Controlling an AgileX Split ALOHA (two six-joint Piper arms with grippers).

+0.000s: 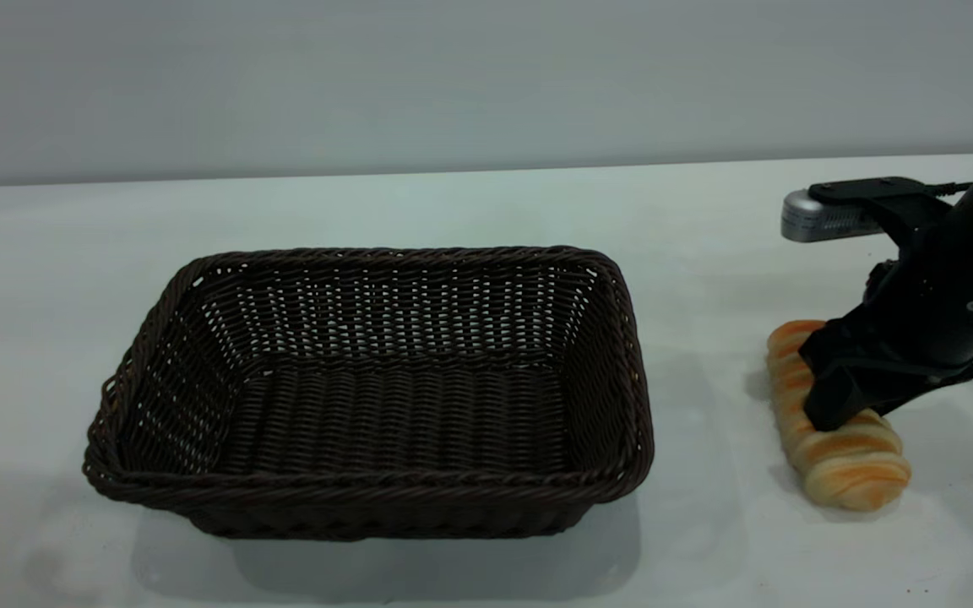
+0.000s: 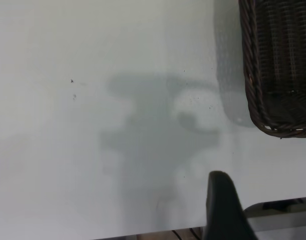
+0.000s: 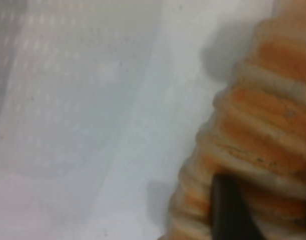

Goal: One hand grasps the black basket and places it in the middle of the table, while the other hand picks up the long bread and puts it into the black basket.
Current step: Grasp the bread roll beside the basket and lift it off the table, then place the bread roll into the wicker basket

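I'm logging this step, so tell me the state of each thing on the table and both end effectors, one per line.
black wicker basket: upright, empty, mid-table.
long bread: lying on the table, right of the basket, not yet in it.
right end effector: down on the bread's middle, fingers straddling it; closure unclear.
left end effector: over bare table beside the basket, holding nothing visible.

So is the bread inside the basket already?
No, the bread lies on the table beside the empty basket, with the right gripper down on it.
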